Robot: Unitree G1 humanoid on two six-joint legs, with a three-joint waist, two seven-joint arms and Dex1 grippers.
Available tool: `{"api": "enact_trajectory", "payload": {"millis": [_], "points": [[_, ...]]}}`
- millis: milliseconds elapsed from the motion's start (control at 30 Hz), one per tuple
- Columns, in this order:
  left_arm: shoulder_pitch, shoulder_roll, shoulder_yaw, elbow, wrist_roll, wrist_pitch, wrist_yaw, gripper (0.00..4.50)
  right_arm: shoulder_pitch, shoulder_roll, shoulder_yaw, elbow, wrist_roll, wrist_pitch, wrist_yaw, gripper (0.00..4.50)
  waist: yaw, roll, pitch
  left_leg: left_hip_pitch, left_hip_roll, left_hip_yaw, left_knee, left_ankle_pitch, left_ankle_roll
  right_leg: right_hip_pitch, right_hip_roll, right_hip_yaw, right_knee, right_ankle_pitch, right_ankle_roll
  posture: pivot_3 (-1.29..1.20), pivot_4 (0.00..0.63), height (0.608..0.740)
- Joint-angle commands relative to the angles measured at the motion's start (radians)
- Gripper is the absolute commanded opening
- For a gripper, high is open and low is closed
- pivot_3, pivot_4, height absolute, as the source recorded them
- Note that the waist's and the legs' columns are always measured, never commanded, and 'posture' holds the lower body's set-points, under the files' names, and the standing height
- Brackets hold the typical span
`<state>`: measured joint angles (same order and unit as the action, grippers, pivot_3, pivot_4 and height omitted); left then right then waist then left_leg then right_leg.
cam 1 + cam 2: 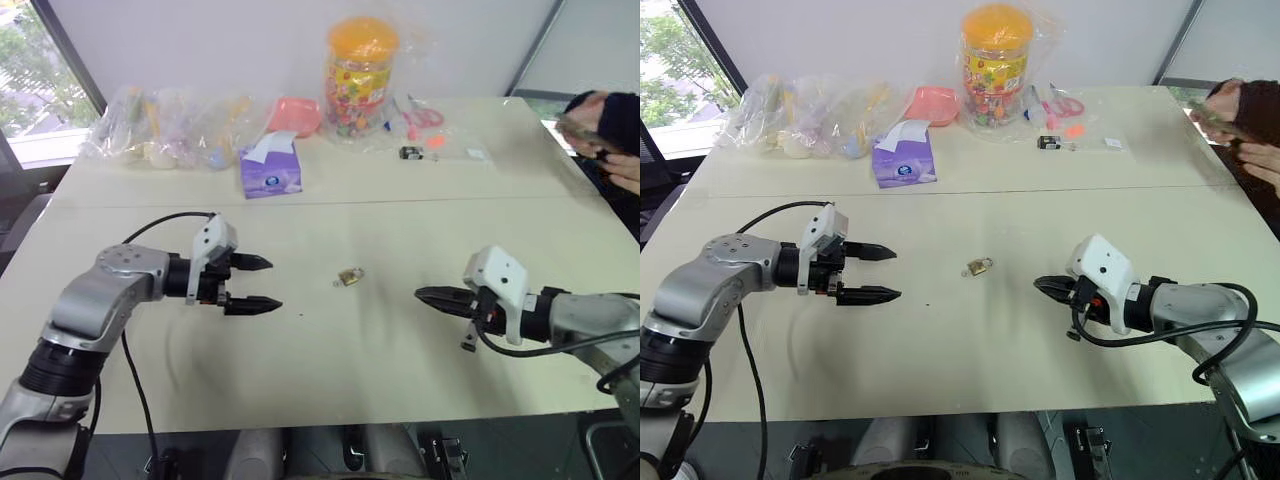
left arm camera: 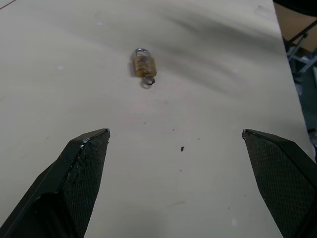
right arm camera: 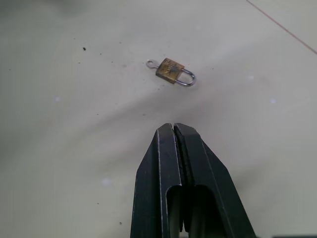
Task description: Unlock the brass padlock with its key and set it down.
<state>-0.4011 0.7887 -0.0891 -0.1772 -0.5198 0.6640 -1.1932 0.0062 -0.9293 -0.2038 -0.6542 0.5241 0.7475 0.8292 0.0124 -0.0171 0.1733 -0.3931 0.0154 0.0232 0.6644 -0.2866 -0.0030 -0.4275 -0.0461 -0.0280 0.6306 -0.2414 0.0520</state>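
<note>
Midway across the pale surface [image 1: 330,360], seen from the head, the brass padlock [image 1: 349,275] lies alone between the two arms, reachable from either side. From the left wrist, the left tool [image 2: 176,136] stands wide and aimed at it, likely to grip the body; from the right wrist, the right tool [image 3: 174,127] is pressed shut and empty (a small ring [image 3: 150,63], perhaps the key's, sits at the lock's base).

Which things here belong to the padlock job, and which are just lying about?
In the job:
brass padlock, lying between the grippers
left gripper, open
right gripper, shut, empty

Lying about, at the table's far side:
purple tissue box
orange-lidded candy jar
clear bags
pink bowl
</note>
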Motion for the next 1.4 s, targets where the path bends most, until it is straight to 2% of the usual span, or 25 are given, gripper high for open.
{"api": "enact_trajectory", "payload": {"millis": [33, 533, 767, 867, 1033, 1100, 1233, 1400], "points": [[0.002, 0.002, 0.010, -0.045, -0.021, -0.001, -0.008, 4.47, -0.006, -0.013, -0.033, -0.004, 0.006, -0.018, 0.009, 0.00, 0.000, 0.000, 0.000, 0.000, 0.000, 0.000, 0.000, 0.000, 0.000, 0.000, 0.000, 0.000, 0.000, 0.000, 0.000, 0.00, 0.150, 0.737], [-0.017, -0.031, -0.006, -0.019, -0.009, -0.003, 0.008, 4.47, -0.068, -0.021, -0.013, 0.015, 0.004, -0.015, 0.018, 0.00, 0.000, 0.000, 0.000, 0.000, 0.000, 0.000, 0.000, 0.000, 0.000, 0.000, 0.000, 0.001, 0.001, 0.002, 0.002, 0.00, 0.150, 0.737], [-0.013, -0.034, -0.001, -0.025, -0.012, 0.004, 0.020, 4.47, -0.144, -0.029, 0.023, 0.065, -0.002, -0.042, 0.054, 0.00, -0.001, 0.000, 0.000, 0.001, 0.000, 0.000, 0.001, 0.000, 0.000, 0.000, 0.001, 0.001, 0.001, 0.002, 0.002, 0.00, 0.150, 0.737], [-0.014, -0.043, -0.002, -0.035, -0.018, 0.010, 0.031, 4.50, -0.221, -0.038, 0.077, 0.110, 0.000, -0.049, 0.099, 0.86, -0.002, 0.000, 0.000, 0.001, 0.000, 0.000, 0.001, 0.000, 0.000, 0.000, 0.001, 0.001, 0.001, 0.002, 0.002, 0.00, 0.150, 0.737], [-0.021, -0.062, -0.011, -0.041, -0.013, 0.008, 0.048, 4.50, -0.373, -0.015, 0.245, 0.241, -0.070, -0.102, 0.174, 3.58, -0.002, 0.000, 0.000, 0.001, 0.000, 0.001, 0.001, 0.000, 0.000, 0.000, 0.001, 0.001, 0.002, 0.002, 0.002, 0.00, 0.150, 0.737], [-0.025, -0.066, -0.010, -0.045, -0.015, 0.012, 0.054, 4.50, -0.432, 0.006, 0.323, 0.318, -0.109, -0.139, 0.218, 4.46, -0.003, 0.000, 0.000, 0.001, 0.000, 0.001, 0.001, 0.000, 0.000, 0.000, 0.001, 0.001, 0.002, 0.002, 0.002, 0.00, 0.150, 0.737], [-0.027, -0.067, -0.010, -0.048, -0.012, 0.011, 0.060, 4.50, -0.561, 0.099, 0.450, 0.507, -0.192, -0.205, 0.278, 4.46, -0.006, 0.000, 0.000, 0.001, 0.000, 0.001, 0.002, 0.000, 0.000, 0.000, 0.001, 0.001, 0.002, 0.002, 0.003, 0.00, 0.150, 0.737], [-0.023, -0.069, -0.003, -0.064, -0.018, 0.021, 0.077, 4.50, -0.677, 0.209, 0.543, 0.714, -0.289, -0.292, 0.323, 4.46, -0.007, 0.000, 0.000, 0.001, 0.000, 0.001, 0.002, 0.000, 0.000, 0.000, 0.001, 0.001, 0.004, 0.003, 0.004, 0.00, 0.150, 0.737]]}}
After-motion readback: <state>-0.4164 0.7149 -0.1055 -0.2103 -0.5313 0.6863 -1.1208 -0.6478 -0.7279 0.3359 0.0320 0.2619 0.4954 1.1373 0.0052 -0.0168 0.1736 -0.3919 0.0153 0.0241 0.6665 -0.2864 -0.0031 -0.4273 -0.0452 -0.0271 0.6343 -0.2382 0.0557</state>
